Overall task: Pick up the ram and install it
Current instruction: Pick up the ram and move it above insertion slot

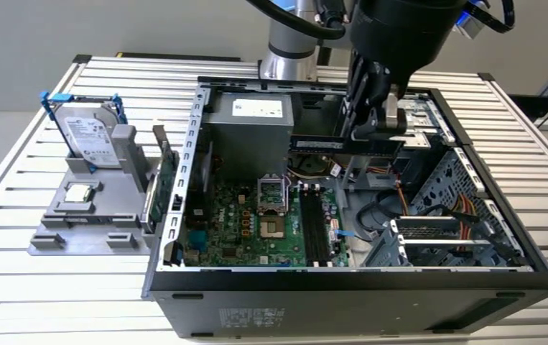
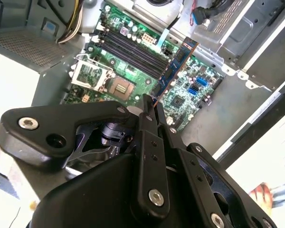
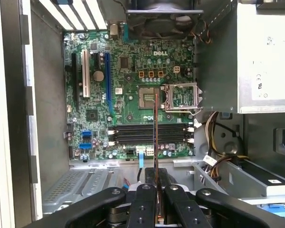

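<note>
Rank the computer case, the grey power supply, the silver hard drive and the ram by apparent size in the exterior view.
Largest to smallest:
1. computer case
2. grey power supply
3. silver hard drive, close behind
4. ram, clearly smallest

The arm [image 1: 403, 32] hangs from the upper middle of the exterior view, its pincer [image 1: 368, 139] clamped on the ram [image 1: 314, 144].

The exterior view looks down steeply from above one side of the open black metal computer case [image 1: 350, 305], standing on the slatted silver metal bench [image 1: 34, 291], at medium range. Both wrist views look past the black pincer [image 3: 158, 187] into the case, close up. All three share the green motherboard [image 3: 133, 95].
</note>
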Robot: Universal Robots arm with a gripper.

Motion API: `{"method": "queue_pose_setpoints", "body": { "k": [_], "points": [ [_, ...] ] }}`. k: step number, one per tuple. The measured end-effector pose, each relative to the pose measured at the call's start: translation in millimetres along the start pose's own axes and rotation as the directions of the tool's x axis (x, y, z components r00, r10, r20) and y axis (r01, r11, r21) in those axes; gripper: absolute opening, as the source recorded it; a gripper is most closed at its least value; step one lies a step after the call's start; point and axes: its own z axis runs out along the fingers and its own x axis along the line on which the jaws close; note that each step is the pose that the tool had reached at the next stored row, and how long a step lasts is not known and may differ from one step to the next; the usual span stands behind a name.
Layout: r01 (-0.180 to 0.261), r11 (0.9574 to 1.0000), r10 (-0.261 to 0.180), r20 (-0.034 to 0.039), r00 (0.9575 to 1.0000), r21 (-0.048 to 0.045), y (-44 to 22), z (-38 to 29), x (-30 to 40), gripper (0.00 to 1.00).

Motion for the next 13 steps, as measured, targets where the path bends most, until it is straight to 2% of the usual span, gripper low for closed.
{"method": "queue_pose_setpoints", "body": {
  "k": [13],
  "points": [
    [0.0,1.0,0.0,-0.0001,1.0,0.0,-2.3,0.4,-3.7,0.0]
  ]
}}
